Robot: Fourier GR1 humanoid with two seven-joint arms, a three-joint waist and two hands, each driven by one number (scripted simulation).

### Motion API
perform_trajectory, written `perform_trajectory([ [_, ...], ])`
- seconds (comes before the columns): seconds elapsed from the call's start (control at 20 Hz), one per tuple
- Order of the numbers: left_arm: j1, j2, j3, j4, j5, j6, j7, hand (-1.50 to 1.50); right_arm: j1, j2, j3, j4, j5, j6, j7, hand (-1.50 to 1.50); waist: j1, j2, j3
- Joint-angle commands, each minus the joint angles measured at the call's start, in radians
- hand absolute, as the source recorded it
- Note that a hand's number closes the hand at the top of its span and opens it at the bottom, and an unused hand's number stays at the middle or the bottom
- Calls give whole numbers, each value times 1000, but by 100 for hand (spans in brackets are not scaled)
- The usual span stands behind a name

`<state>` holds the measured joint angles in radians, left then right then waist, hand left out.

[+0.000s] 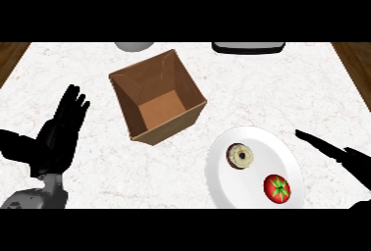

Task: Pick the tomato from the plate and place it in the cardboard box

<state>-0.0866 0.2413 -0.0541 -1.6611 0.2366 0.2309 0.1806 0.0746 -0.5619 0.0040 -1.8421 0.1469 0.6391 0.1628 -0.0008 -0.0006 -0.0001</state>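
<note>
Marble counter [304, 88] (wood floor [11, 56] beyond)

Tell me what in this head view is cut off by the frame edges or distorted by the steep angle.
In the head view, the white plate looks taller than wide and is cut at the bottom; a grey object and a dark object are cropped at the top; the cardboard box splays toward its rim; the right hand runs off the right edge; the tomato and left hand show whole.
</note>
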Motion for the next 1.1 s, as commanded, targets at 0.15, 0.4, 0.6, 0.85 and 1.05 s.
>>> perform_trajectory([
  [0.15,30,-32,34,-34,-25,-36,22,0,-34,125,10,8,78,22,51,-150,1,0,0],
  [0.4,63,-34,41,-92,-49,-59,44,0,59,110,-32,-25,125,67,-38,-150,0,-1,0],
  [0.6,-38,-23,89,-16,-31,-88,62,0,-4,183,50,42,258,3,-15,-150,0,0,0],
  [0.85,-36,-56,100,-4,-65,-88,52,0,7,161,-23,103,292,30,-138,-150,-1,0,0],
  [1.05,-38,-74,104,5,-79,-97,50,0,2,221,23,100,357,10,-110,-150,0,0,0],
])
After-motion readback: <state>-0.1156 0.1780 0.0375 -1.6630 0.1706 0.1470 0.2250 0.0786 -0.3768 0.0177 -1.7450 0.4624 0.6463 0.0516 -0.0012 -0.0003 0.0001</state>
